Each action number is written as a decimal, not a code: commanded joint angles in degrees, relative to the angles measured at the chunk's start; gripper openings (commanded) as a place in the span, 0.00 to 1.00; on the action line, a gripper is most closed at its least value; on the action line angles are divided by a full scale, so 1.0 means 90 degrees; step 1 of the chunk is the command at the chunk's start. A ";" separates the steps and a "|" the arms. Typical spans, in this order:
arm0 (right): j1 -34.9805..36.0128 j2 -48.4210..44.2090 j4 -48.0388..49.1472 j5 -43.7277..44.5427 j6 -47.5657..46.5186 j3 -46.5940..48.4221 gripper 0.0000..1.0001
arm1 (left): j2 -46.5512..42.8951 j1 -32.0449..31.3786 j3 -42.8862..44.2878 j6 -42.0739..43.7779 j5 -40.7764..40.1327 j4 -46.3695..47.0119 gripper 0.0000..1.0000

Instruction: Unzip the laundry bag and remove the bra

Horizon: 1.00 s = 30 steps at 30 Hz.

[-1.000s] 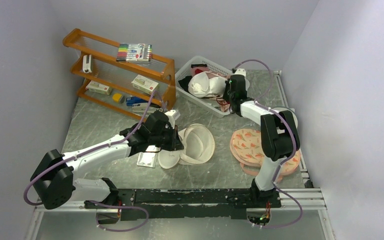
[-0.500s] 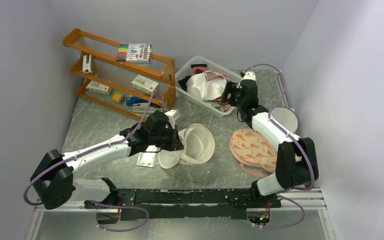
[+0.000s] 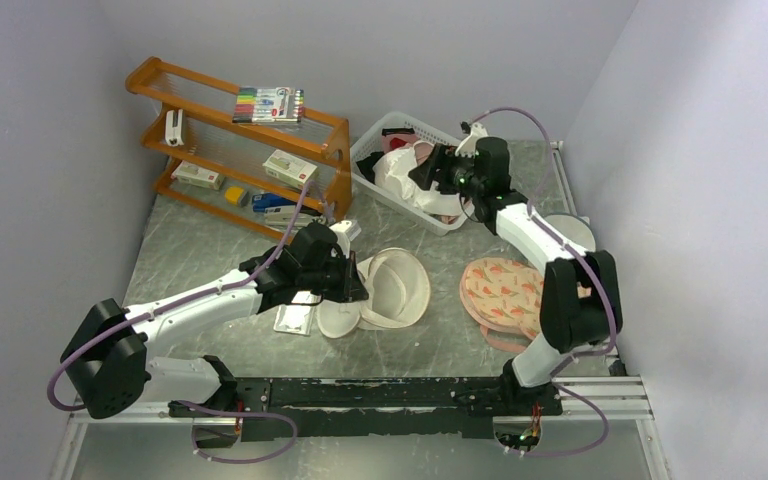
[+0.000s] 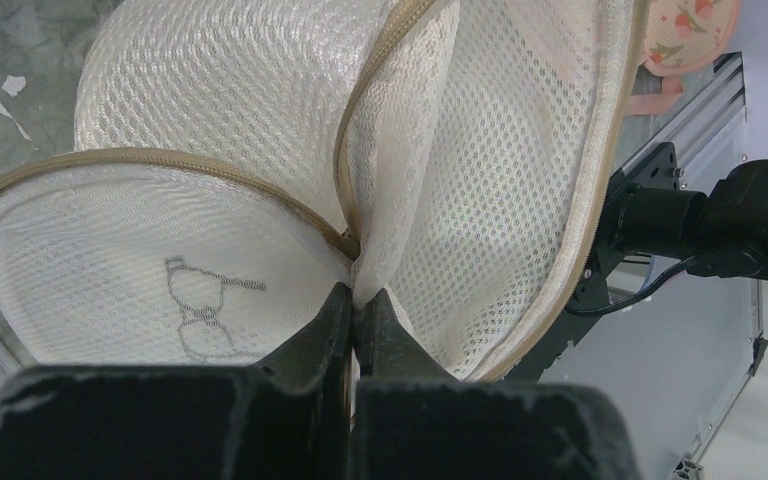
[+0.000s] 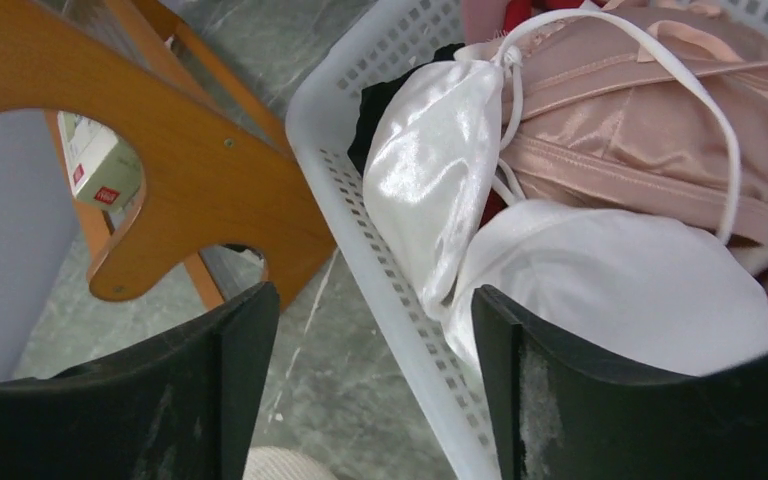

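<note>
The laundry bag [image 3: 396,286], cream mesh with a beige zip rim, lies mid-table with its two halves spread apart. My left gripper [image 3: 356,286] is shut on the mesh fold where the halves meet [image 4: 355,300]. The black emblem [image 4: 200,312] shows on the left half of the laundry bag [image 4: 210,100]. A white satin bra [image 3: 406,172] lies in the white basket [image 3: 368,152], partly over a pink garment [image 5: 640,130]. My right gripper [image 3: 430,170] hangs open over the basket's near rim [image 5: 375,295], apart from the bra [image 5: 580,270], nothing between its fingers.
A wooden rack [image 3: 230,140] with markers and small boxes stands at the back left, close to the basket [image 5: 360,200]. Peach fruit-patterned pads [image 3: 505,290] and a grey disc [image 3: 572,236] lie on the right. A flat white packet [image 3: 293,318] sits beside the left gripper.
My right gripper has opened, and its wrist has turned left over the basket, where the white bra now rests. The left arm and bag have not moved.
</note>
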 commanded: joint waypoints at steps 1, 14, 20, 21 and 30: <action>-0.0092 0.0757 0.0535 -0.0170 0.0678 0.0341 0.66 | -0.0093 -0.0027 0.0023 -0.0086 0.0248 0.0264 0.07; -0.0401 0.2436 0.0745 0.0497 0.0509 0.0702 0.62 | 0.0314 -0.0034 0.0442 0.0062 0.0327 0.0043 0.07; -0.0404 0.1382 -0.0049 0.0737 -0.0027 0.0733 0.64 | 0.0423 -0.0034 0.0549 0.0199 0.0253 -0.0046 0.10; -0.0404 0.1132 -0.0164 0.0790 -0.0073 0.0626 0.66 | 0.0425 -0.0034 0.0559 0.0221 0.0243 -0.0050 0.14; -0.0244 -0.1265 -0.1115 0.0876 -0.0336 -0.0707 0.83 | 0.0118 -0.0034 0.0455 0.0439 -0.0007 -0.0109 0.59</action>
